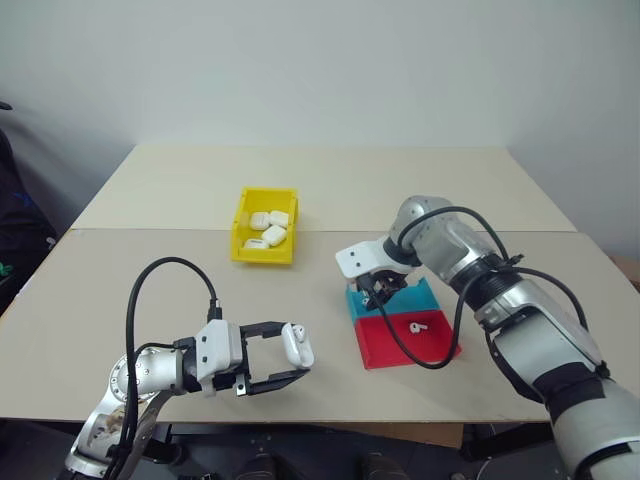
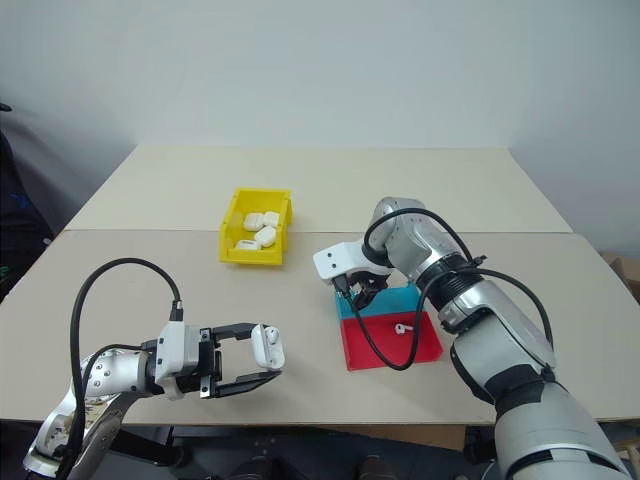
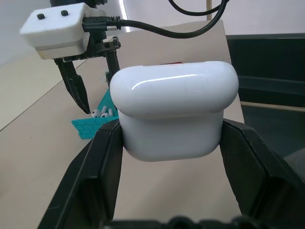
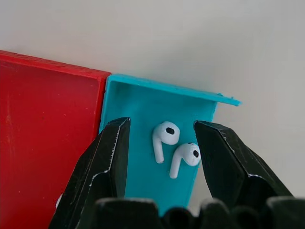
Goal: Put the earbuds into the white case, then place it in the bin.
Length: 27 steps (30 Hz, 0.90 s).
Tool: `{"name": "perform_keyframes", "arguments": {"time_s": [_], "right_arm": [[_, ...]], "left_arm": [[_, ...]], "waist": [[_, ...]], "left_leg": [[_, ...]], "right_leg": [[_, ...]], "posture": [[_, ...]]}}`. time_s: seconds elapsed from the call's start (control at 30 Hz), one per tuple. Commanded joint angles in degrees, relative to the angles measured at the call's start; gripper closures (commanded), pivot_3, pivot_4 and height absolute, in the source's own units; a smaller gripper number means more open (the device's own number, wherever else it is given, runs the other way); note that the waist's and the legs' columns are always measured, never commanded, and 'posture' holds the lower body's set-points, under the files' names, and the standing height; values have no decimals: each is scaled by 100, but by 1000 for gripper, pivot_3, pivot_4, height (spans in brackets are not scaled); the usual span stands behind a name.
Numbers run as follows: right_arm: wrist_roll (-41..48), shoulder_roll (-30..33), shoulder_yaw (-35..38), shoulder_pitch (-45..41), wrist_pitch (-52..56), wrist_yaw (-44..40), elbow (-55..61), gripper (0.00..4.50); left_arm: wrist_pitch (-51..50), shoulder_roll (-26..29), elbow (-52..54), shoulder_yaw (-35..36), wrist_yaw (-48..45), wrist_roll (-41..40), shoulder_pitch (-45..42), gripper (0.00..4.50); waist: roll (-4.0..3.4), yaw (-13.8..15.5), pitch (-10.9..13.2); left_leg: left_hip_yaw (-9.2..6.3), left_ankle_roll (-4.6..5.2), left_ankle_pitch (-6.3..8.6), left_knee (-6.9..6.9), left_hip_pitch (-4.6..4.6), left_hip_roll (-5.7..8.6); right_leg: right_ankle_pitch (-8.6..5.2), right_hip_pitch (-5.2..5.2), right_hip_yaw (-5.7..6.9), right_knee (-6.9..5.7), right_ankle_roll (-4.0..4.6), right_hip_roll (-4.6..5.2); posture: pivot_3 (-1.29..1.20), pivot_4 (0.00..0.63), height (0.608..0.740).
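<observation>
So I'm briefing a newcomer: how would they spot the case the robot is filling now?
Start at the table's near edge, at the left claw. The white case is pinched between its black fingers, off the tabletop. Other white cases lie in the yellow bin; this one is held.

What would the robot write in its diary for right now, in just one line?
left gripper: shut on glossy white case | right gripper: open over two tiny white earbuds in blue tray section | yellow plastic bin: holds other cases

R gripper (image 4: 162, 143) fingers apart over 2 earbuds (image 4: 174, 145) in tray's blue half (image 4: 138, 109).
</observation>
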<state>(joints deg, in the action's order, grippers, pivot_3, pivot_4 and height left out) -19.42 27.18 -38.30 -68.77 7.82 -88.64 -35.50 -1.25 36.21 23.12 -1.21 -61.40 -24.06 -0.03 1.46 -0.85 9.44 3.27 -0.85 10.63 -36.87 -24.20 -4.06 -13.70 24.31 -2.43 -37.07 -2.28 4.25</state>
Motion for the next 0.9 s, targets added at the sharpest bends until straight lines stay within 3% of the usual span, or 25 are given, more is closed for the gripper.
{"name": "perform_keyframes", "arguments": {"time_s": [0.03, 0.9], "right_arm": [[-118, -69, 26, -8, -7, 24, -125, 1924], [-467, -173, 51, 44, -139, 225, -428, 1924]], "left_arm": [[188, 73, 140, 37, -37, 30, 0, 1733], [282, 17, 78, -55, -4, 150, -74, 1733]], "waist": [[0, -1, 0], [-1, -5, 0]], "left_leg": [[0, 0, 0, 0, 0, 0], [-1, 0, 0, 0, 2, 0]], "right_leg": [[0, 0, 0, 0, 0, 0], [0, -1, 0, -1, 0, -1]], "posture": [[0, 150, 740], [0, 150, 740]]}}
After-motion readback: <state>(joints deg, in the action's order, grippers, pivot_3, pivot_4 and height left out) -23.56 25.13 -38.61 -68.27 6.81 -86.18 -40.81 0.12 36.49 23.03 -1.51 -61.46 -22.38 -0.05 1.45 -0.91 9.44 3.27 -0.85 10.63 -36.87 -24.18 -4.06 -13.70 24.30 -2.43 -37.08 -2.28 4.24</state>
